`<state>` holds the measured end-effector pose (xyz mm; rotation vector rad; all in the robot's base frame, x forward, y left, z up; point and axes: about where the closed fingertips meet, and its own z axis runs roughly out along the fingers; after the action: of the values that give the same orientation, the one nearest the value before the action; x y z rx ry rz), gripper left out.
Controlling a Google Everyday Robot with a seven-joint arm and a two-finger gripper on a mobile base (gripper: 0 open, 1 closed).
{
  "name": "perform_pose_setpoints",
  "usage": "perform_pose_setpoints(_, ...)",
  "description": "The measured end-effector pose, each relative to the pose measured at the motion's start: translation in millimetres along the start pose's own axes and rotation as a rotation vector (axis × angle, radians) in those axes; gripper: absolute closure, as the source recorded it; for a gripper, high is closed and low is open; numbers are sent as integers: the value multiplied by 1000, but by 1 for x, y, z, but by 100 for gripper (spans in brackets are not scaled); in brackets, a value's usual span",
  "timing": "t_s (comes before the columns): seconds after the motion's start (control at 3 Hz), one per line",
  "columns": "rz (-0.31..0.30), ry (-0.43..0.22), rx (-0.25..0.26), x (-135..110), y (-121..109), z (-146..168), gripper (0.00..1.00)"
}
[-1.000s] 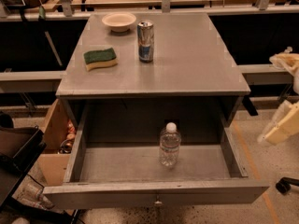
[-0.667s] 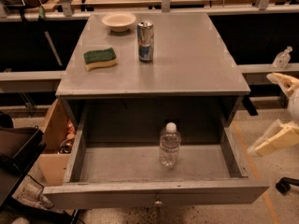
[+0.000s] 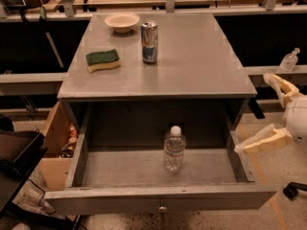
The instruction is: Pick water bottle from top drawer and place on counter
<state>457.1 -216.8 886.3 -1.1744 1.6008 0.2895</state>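
Observation:
The water bottle (image 3: pixel 173 149), clear with a white cap, stands upright in the middle of the open top drawer (image 3: pixel 158 198), nearer its back. The grey counter (image 3: pixel 192 56) lies above the drawer. My gripper (image 3: pixel 253 114) is at the right edge of the view, outside the drawer's right wall and level with the counter's front corner. It is open, its two cream fingers (image 3: pixel 261 139) spread wide, and it holds nothing. It is well to the right of the bottle and apart from it.
On the counter stand a silver-and-blue can (image 3: pixel 149 42), a green-and-yellow sponge (image 3: pixel 103 60) and a small cream bowl (image 3: pixel 122 21). A tiny pump-top bottle (image 3: pixel 289 60) sits on a ledge at the right. A cardboard box (image 3: pixel 56 143) and black bins stand left of the drawer.
My gripper has come further into view from the right, moving left towards the drawer's right side, and its fingers now show spread apart. The bottle and counter items have not moved.

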Motion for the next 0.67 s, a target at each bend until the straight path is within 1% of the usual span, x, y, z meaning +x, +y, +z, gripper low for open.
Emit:
perform_pose_setpoints(0.33,7,-43,2,-11,0,4,0)
perform_pose_setpoints(0.67,6,-40,1,-10,0,4,0)
